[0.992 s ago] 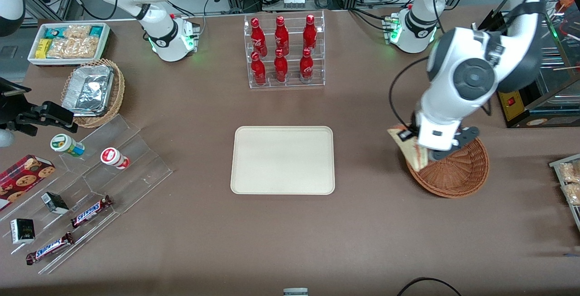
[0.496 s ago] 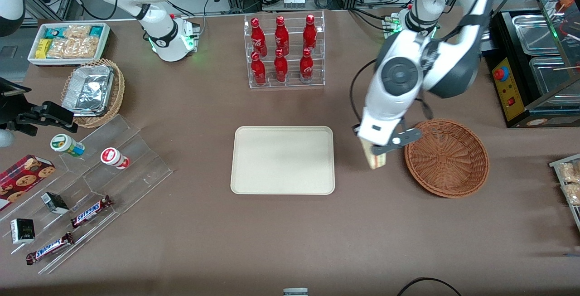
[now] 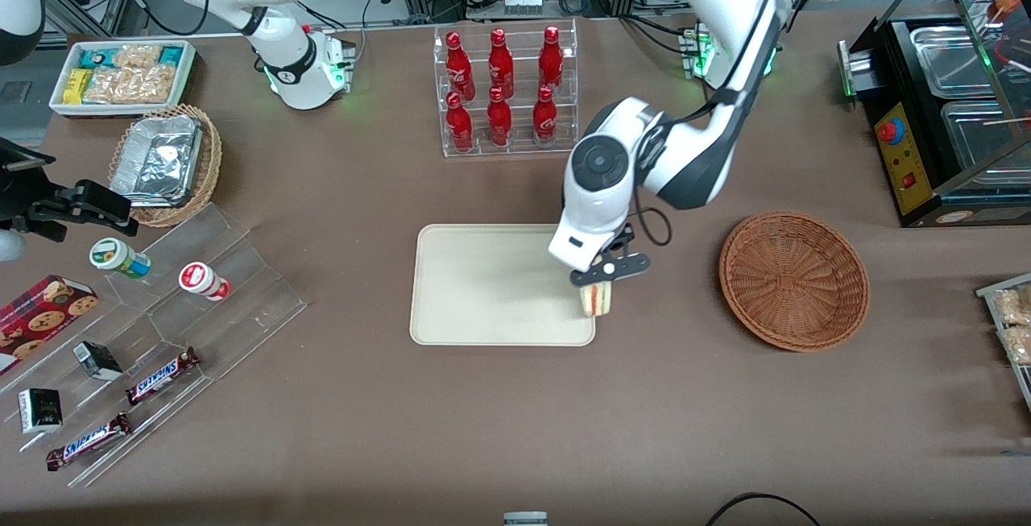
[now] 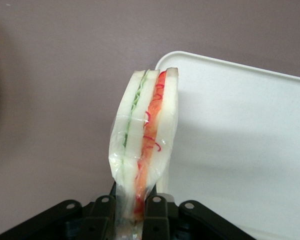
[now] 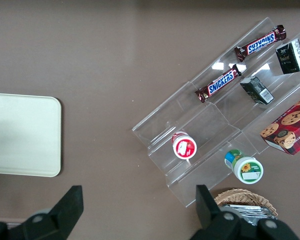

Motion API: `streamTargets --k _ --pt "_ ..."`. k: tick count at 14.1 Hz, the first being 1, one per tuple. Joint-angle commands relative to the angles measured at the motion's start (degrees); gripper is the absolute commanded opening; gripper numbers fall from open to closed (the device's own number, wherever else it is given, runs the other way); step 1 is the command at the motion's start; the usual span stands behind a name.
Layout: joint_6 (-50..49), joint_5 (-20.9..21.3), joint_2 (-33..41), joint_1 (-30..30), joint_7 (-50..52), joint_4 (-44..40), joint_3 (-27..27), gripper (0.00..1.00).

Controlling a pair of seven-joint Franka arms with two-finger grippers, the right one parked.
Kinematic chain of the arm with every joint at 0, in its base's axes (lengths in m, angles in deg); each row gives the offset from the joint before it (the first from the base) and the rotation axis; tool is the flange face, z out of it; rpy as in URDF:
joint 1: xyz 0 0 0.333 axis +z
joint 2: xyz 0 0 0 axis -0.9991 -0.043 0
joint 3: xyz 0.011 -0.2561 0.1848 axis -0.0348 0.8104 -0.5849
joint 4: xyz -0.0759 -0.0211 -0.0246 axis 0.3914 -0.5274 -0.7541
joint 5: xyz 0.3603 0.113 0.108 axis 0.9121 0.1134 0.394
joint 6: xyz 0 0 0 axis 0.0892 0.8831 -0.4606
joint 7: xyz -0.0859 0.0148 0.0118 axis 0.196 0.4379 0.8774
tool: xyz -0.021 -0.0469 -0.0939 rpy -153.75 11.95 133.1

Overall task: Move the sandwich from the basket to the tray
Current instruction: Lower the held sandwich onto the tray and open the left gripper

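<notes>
The wrapped sandwich hangs upright from my gripper, which is shut on its upper end. It shows pale bread with green and red filling layers under clear film. It hangs over the edge of the cream tray that faces the basket, at the corner nearer the front camera. The reddish-brown wicker basket sits with nothing in it toward the working arm's end of the table.
A clear rack of red bottles stands farther from the camera than the tray. Toward the parked arm's end are an acrylic stepped stand with snacks, a tan basket of foil trays and a white snack bin.
My gripper lifted the sandwich out of the basket and carried it sideways to the tray's edge. The basket is now bare.
</notes>
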Motion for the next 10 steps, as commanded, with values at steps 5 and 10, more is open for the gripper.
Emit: streamTargets --k 5,10 --pt "3.6 0.7 -5.3 -1.5 -0.4 -4.8 2.7 0.20" --pt "6.1 3.4 -8.1 -3.6 -0.3 -4.6 2.7 0.20"
